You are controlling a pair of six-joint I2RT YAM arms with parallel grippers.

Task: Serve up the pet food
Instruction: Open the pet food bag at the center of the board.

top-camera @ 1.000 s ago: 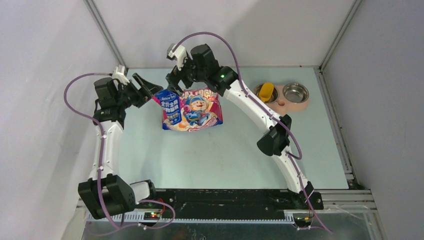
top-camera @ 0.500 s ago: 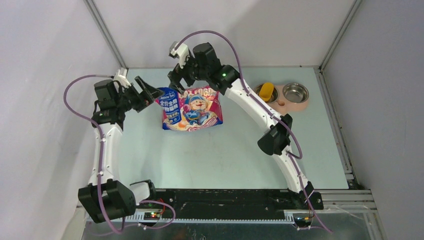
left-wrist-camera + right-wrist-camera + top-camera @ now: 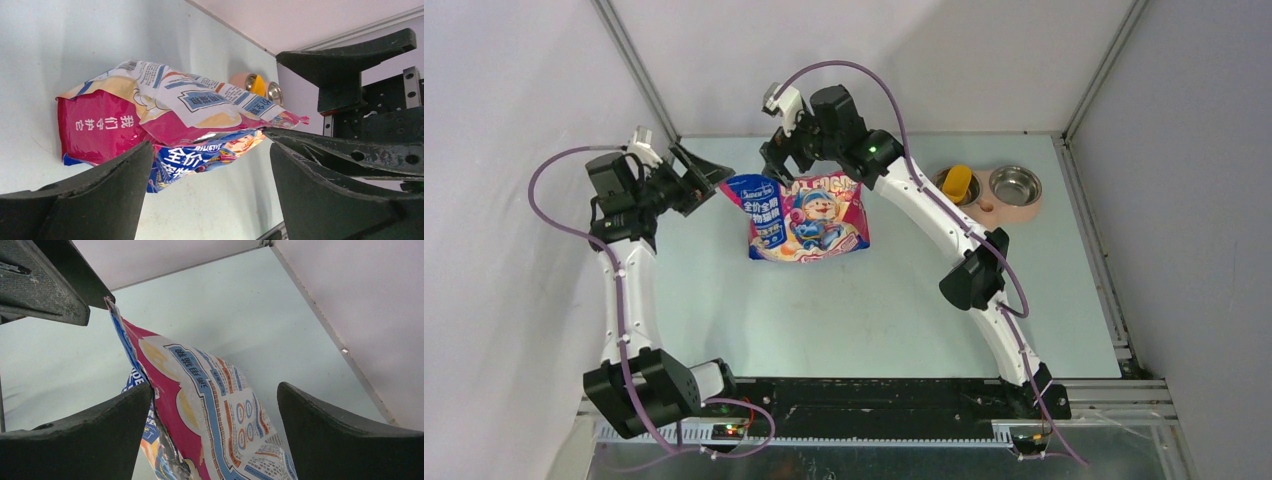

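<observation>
Evidently no pet food was visible; it was judged to sit loose inside the bag [image 3: 804, 220], which stood upright on the tabletop [image 3: 874, 310] between both arms. The left fingers [image 3: 100, 190] stood wide apart just beside the bag's top left corner, holding nothing. The right fingers [image 3: 90, 435] were spread fully above the top edge, also empty. The film looked glossy, probably slippery and limp, with shifting granular weight inside. The flat top seam and corners offered the best hold.
</observation>
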